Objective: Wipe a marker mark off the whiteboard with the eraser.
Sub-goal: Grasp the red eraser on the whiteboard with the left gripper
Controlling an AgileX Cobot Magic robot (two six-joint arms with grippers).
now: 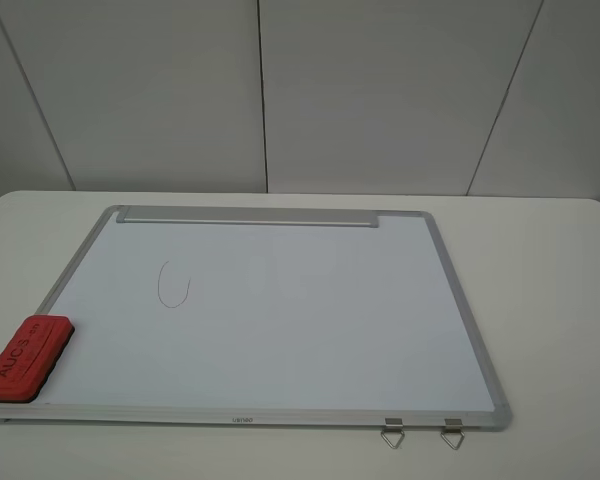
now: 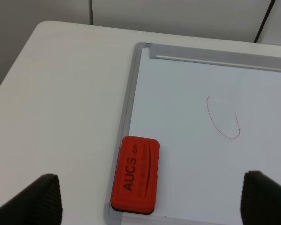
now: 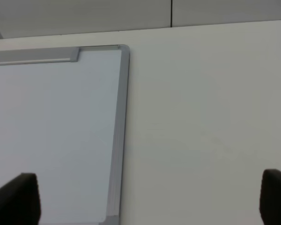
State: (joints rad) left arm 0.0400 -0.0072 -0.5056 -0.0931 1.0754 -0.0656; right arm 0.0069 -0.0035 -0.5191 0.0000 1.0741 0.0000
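Observation:
The whiteboard (image 1: 310,320) lies flat on the table, silver-framed. On its left half sits the marker mark (image 1: 173,283), a thin open oval loop; it looks reddish in the left wrist view (image 2: 223,118). The red eraser (image 1: 26,358) rests on the board's near left corner, lettering up, overlapping the frame (image 2: 135,174). My left gripper (image 2: 152,202) hovers open above and just short of the eraser, with dark fingertips (image 2: 42,201) spread wide. My right gripper (image 3: 145,200) is open over the board's right edge (image 3: 118,140), holding nothing. Neither gripper shows in the high view.
A metal tray strip (image 1: 248,216) runs along the board's far edge. Two small clips (image 1: 393,432) (image 1: 452,433) hang off the near edge at the right. White table (image 1: 550,300) surrounds the board, with grey wall panels behind.

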